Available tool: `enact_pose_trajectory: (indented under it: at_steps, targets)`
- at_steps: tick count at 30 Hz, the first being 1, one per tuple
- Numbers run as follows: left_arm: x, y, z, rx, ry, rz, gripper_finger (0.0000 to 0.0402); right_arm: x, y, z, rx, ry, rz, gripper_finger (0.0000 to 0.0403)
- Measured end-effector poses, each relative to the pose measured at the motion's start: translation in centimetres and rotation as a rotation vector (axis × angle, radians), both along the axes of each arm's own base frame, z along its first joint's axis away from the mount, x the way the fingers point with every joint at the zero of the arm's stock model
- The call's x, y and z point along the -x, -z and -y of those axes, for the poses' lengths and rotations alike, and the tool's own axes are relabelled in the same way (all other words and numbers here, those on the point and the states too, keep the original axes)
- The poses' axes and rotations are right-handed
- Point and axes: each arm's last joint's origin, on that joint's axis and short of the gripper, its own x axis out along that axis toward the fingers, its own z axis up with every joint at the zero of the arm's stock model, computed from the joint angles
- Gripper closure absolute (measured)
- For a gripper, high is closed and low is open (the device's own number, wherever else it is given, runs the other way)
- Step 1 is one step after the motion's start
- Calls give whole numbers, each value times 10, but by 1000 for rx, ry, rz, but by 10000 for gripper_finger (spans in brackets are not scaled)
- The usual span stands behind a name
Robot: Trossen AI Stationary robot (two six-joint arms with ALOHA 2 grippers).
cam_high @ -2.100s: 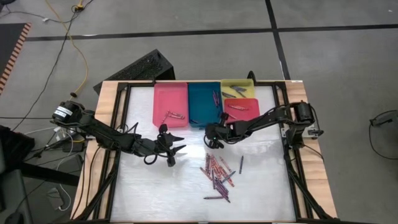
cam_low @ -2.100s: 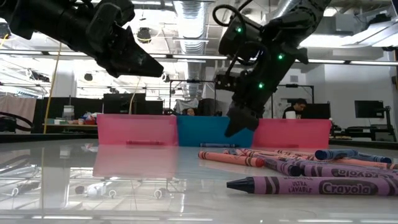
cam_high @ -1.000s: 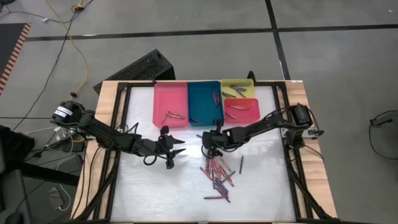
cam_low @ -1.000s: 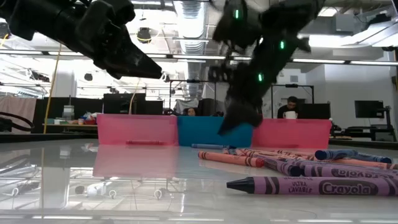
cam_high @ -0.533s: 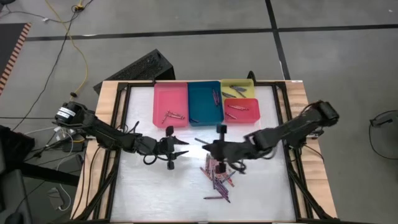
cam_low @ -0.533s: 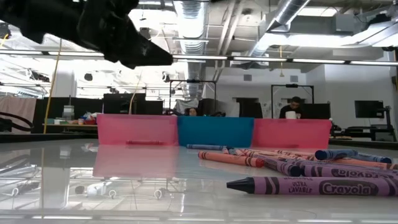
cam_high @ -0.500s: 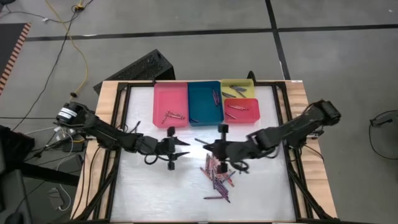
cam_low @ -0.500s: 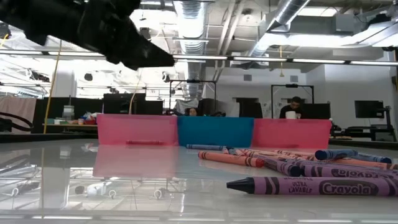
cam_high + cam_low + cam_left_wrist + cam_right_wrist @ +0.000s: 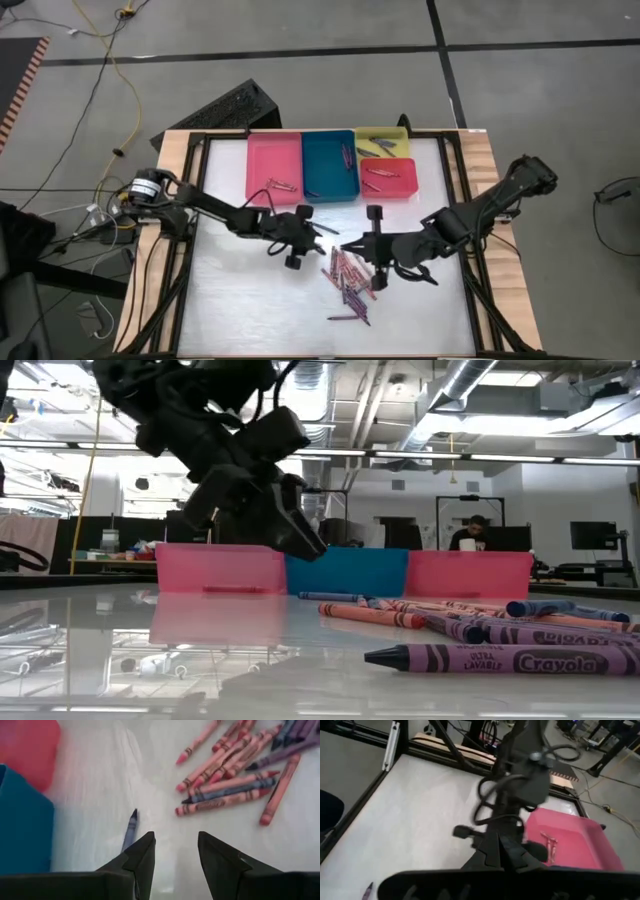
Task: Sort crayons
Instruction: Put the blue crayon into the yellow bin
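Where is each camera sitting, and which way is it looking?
High view: above, looking straight down at the table, both arms showing.
Low view: at tabletop height, facing the room; left gripper overhead.
Left wrist view: on the left arm, looking down past its open fingers at the crayons.
Right wrist view: on the right arm, facing the left arm.
Shared: the pink tray shows in the high, low and right wrist views.

Robotics lab or workshop, open industrial hall with exposed silver ceiling ducts [image 9: 470,380]; bare grey concrete floor [image 9: 540,110], trailing yellow cable [image 9: 125,75]; far dark computer monitors [image 9: 592,536], seated person [image 9: 471,532] at far desks; black-framed white work table [image 9: 250,300]
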Motion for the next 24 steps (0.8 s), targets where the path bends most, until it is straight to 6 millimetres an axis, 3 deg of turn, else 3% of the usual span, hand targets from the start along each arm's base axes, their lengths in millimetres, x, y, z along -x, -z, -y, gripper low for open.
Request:
enact_pose_trajectory:
  at_steps: [4, 7, 12, 24]
  targets:
    - [-4, -6, -19, -46, -10, -3, 261, 0, 5, -1, -19, 12, -32, 403]
    - [-5, -6, -41, 11, 18, 3, 261, 1, 7, 0, -29, 24, -55, 403]
    - [-5, 8, -67, 62, 25, -41, 261, 2, 9, 1, -28, 31, -77, 403]
    - [-17, 34, -84, 65, -12, -70, 261, 2, 10, 1, -34, 34, -78, 403]
